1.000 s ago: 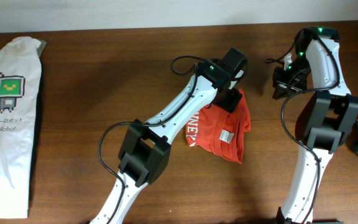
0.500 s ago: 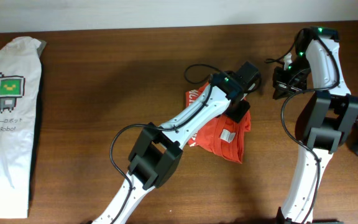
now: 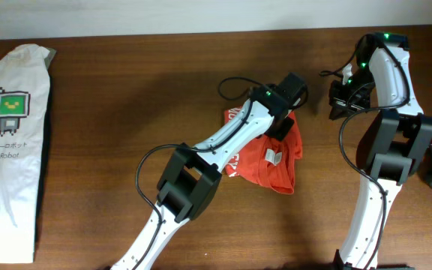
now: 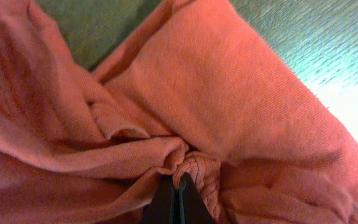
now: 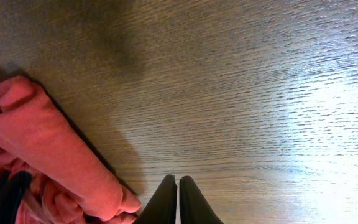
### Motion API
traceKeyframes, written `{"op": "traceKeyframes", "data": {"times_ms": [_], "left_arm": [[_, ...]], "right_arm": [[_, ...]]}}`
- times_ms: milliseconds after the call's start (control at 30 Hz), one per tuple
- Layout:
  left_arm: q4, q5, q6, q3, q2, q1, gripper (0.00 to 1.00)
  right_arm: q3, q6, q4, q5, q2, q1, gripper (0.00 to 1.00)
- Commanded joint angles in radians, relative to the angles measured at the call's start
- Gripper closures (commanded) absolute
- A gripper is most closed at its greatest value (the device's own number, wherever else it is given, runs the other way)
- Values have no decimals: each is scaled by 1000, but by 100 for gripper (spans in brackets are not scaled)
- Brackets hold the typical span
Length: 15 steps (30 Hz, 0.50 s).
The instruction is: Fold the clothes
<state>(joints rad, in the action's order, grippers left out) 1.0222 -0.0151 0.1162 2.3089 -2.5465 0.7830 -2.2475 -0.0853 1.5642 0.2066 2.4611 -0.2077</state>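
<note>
left end effector (image 4: 176,188): spread before, now clamped on T-shirt (image 3: 265,161) fabric | shirt's upper-left corner uncovered

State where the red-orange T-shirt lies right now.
In the overhead view the red-orange T-shirt lies bunched right of centre on the table, pinched by the shut left gripper, with the right gripper just beyond its upper-right corner.

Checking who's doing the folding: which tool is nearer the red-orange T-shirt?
Left. The left tool is shut on a pinch of the red-orange T-shirt; the right tool is shut, clear of it, over the wooden table.
</note>
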Motion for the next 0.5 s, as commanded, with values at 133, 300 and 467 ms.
{"op": "traceKeyframes", "data": {"times_ms": [133, 300, 467], "left_arm": [[106, -32, 2, 300, -21, 0, 100], [108, -59, 10, 330, -21, -5, 100], [105, -80, 18, 456, -21, -23, 100]], "right_arm": [[6, 2, 2, -8, -1, 4, 92], [6, 2, 3, -5, -1, 4, 92], [6, 2, 3, -5, -1, 4, 92]]}}
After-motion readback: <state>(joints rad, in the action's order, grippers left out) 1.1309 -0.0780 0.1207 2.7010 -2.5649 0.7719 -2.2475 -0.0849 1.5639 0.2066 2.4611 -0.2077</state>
